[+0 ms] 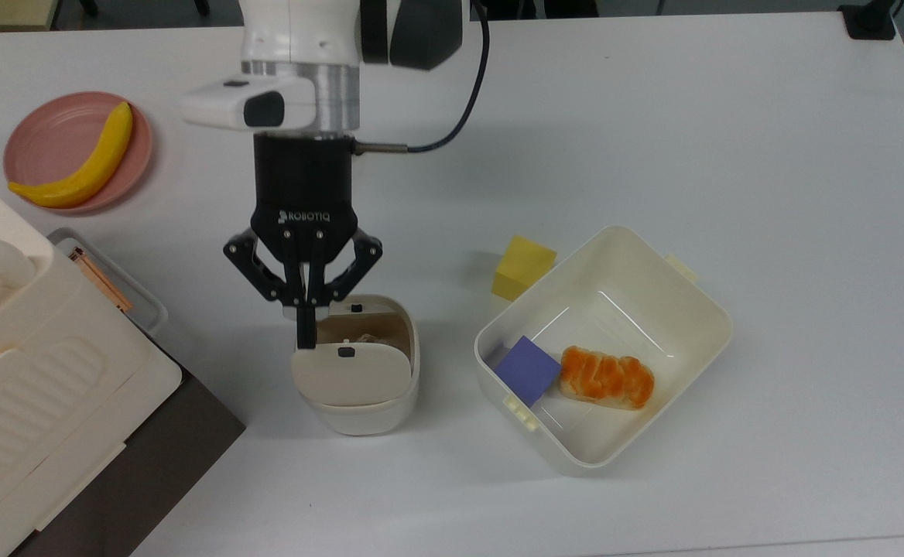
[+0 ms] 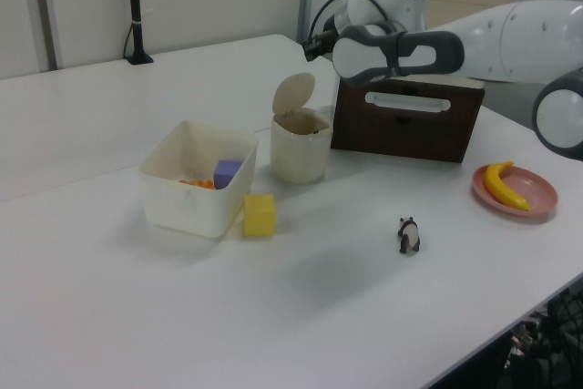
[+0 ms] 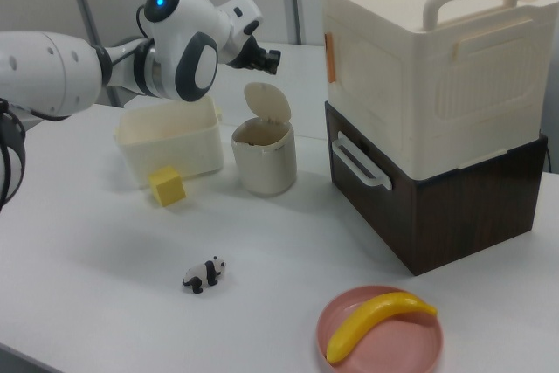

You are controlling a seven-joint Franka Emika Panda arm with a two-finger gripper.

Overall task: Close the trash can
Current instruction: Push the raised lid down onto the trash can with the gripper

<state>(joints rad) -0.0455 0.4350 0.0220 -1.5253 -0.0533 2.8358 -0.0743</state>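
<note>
The trash can (image 1: 363,406) is a small cream bin standing in the middle of the table, with its beige lid (image 1: 351,375) hinged up and the inside open to view. In the left view the trash can (image 2: 301,152) shows the lid (image 2: 295,95) upright, and so does the right view, where the trash can (image 3: 264,163) holds its lid (image 3: 266,104) up. My gripper (image 1: 305,339) is tilted well to the side with its fingers pressed together and nothing between them. The tips hang over the bin's rim on the top view's left, just above the lid's upper edge.
A larger cream tub (image 1: 657,267) holds a purple block (image 1: 528,370) and a bread roll (image 1: 607,377). A yellow cube (image 1: 524,267) sits beside it. A big cream appliance (image 1: 26,371) stands on a dark box. A banana (image 1: 80,158) lies on a pink plate (image 1: 46,135). A panda toy (image 2: 409,235) stands apart.
</note>
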